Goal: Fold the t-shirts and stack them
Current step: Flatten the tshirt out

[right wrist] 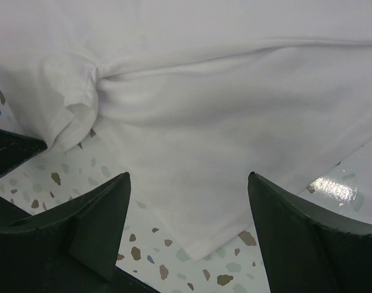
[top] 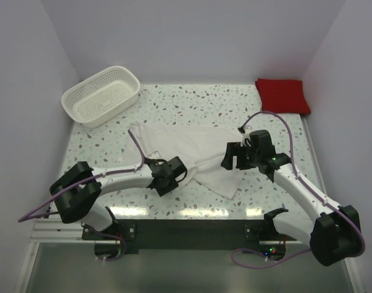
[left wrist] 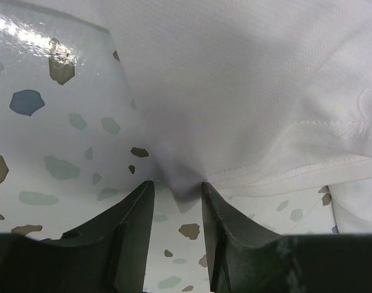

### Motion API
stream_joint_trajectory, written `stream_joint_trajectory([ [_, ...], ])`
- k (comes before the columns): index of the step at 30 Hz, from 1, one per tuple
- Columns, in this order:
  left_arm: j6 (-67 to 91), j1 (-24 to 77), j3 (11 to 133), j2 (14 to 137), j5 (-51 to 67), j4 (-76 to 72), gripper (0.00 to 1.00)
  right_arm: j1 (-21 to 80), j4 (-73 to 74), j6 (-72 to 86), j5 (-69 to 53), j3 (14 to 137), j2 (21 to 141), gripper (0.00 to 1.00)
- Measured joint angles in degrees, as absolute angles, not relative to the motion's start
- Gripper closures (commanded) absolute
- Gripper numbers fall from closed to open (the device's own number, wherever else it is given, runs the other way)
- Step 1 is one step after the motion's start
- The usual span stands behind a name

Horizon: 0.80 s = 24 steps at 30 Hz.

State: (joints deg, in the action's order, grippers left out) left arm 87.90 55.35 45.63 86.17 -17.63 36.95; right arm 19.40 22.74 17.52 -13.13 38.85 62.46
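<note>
The white t-shirt (top: pixel 192 146) lies spread and creased in the middle of the table. My left gripper (top: pixel 181 175) is at its near left edge. In the left wrist view (left wrist: pixel 177 183) the jaws stand narrow, closing around a bunched fold of the shirt's hem (left wrist: pixel 247 110), which draws to a point between the fingertips. My right gripper (top: pixel 235 160) hovers open over the shirt's right part; its wide-apart jaws (right wrist: pixel 189 183) frame a corner of the white t-shirt (right wrist: pixel 198 140). The red t-shirt (top: pixel 282 94) lies folded at the back right corner.
A white lattice basket (top: pixel 100 96) stands empty at the back left. Grey walls close in the table on three sides. The speckled tabletop (top: pixel 192 101) shows behind the white shirt and at the near edge.
</note>
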Motion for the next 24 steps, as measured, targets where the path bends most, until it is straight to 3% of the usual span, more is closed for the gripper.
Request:
stream_joint_trajectory([
  [10,89.5,55.7,48.1,88.8,-18.2,39.4,0.71,19.4,22.2,17.5,-13.3,37.9,61.5,0.19],
  [13,89.6,55.7,48.2,89.0,-18.2,39.6,0.78,19.4,22.2,17.5,-13.3,37.9,61.5,0.19],
  [18,90.0,55.8,48.2,89.1,-18.2,39.6,1.00,19.4,22.2,17.5,-13.3,37.9,61.5,0.19],
  [24,89.8,55.9,47.5,88.2,-18.3,39.6,1.00,19.4,22.8,17.6,-12.7,37.9,61.5,0.19],
])
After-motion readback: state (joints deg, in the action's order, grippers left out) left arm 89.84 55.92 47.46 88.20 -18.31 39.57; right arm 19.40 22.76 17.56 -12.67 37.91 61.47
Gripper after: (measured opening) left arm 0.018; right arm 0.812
